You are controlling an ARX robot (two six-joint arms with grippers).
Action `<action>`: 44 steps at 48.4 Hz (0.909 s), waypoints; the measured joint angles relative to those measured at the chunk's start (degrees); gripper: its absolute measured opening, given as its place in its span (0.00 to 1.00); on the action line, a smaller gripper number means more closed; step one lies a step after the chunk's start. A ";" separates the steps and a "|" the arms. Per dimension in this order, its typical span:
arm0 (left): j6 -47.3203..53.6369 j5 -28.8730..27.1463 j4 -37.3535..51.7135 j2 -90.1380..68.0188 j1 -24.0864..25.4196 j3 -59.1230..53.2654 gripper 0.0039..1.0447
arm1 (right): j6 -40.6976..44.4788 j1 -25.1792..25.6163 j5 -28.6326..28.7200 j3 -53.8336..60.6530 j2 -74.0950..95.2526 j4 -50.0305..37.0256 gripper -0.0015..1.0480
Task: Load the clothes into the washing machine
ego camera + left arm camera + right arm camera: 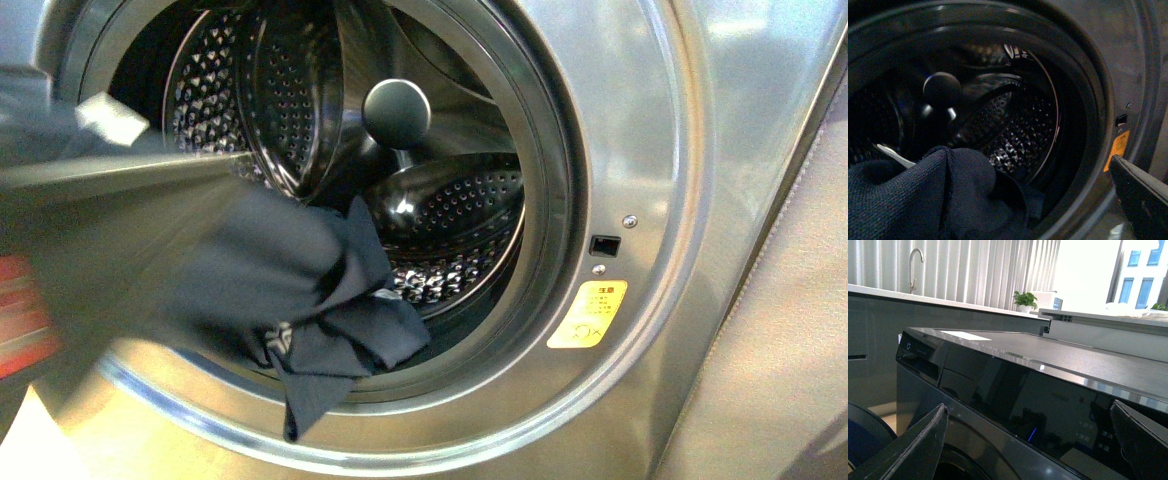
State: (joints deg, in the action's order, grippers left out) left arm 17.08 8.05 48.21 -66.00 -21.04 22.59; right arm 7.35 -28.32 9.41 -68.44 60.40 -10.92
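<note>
Left gripper looks spread, the clothes draped half-in over the washing machine's lower porthole rim, not yet pushed inside; right gripper gapes empty by its top panel.

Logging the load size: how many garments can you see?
1: the navy garment hangs over the lower-left rim of the washer opening, partly outside. Others could be hidden beneath it or deeper in the drum.

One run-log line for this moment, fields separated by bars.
clothes: in washing machine mouth, part hanging over lower rim | left gripper: open, beside clothes | right gripper: open, empty
</note>
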 joint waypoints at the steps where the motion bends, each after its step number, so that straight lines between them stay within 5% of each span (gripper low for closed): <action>1: 3.32 -0.31 0.98 -1.86 -0.90 1.33 0.94 | 0.00 0.00 0.00 0.00 0.00 0.00 0.93; 7: 18.99 -1.99 6.01 -10.71 -5.64 5.11 0.94 | 0.00 0.00 0.00 0.00 0.00 0.00 0.93; 16: 22.77 -3.67 6.80 -17.11 -8.26 6.27 0.94 | 0.00 0.00 0.00 0.00 0.00 0.00 0.93; 44: 24.68 -10.14 3.56 -29.75 -1.53 11.98 0.94 | 0.00 0.00 0.00 -0.02 0.00 0.00 0.93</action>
State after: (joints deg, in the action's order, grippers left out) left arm 41.76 -2.09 51.77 -95.74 -22.57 34.57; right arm 7.35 -28.32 9.41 -68.47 60.40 -10.92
